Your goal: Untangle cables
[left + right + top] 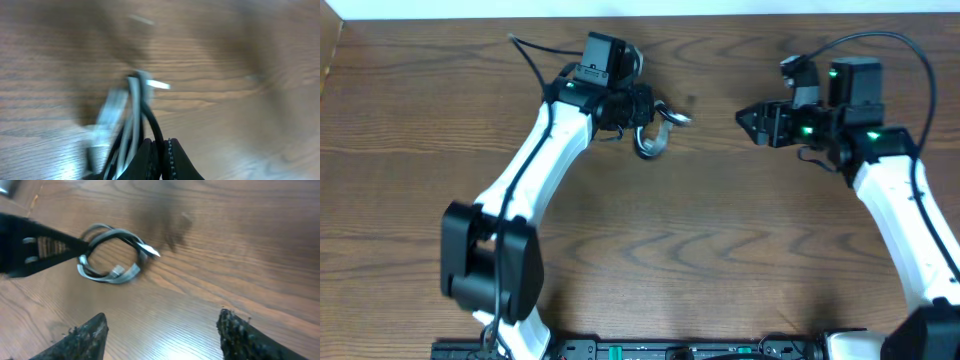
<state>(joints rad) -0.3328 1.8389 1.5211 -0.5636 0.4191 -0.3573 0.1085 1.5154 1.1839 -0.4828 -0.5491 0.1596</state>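
**Left jaws pinch the coiled cables; right jaws stand spread, well apart**

The left arm [535, 160] reaches diagonally from the near edge up across the tabletop [670, 250] toward the far side. Its white link is stretched long and its wrist is turned to the right. At its end, the left gripper [638, 106] has its jaws pressed together on the cables [655, 135]. The left wrist view is blurred, but it shows the two dark fingertips [150, 160] closed around black and white strands, which rise from them as one bundle [134, 115].

From the right wrist camera, the cables [112, 255] form a single small loop of black and white cord coiled together. The left gripper [45, 250] holds the loop at its left side. A silvery plug end [150, 251] sticks out to the right of the loop. The loop's lower edge is held clear of the wood.

The right arm [900, 210] comes up along the right side and bends inward at the wrist. The right gripper [752, 124] therefore points left, toward the loop. Its jaws are spread wide and hold nothing, with one finger [85, 335] at each lower corner of its own view. It is well apart from the cables, with bare wood between them.
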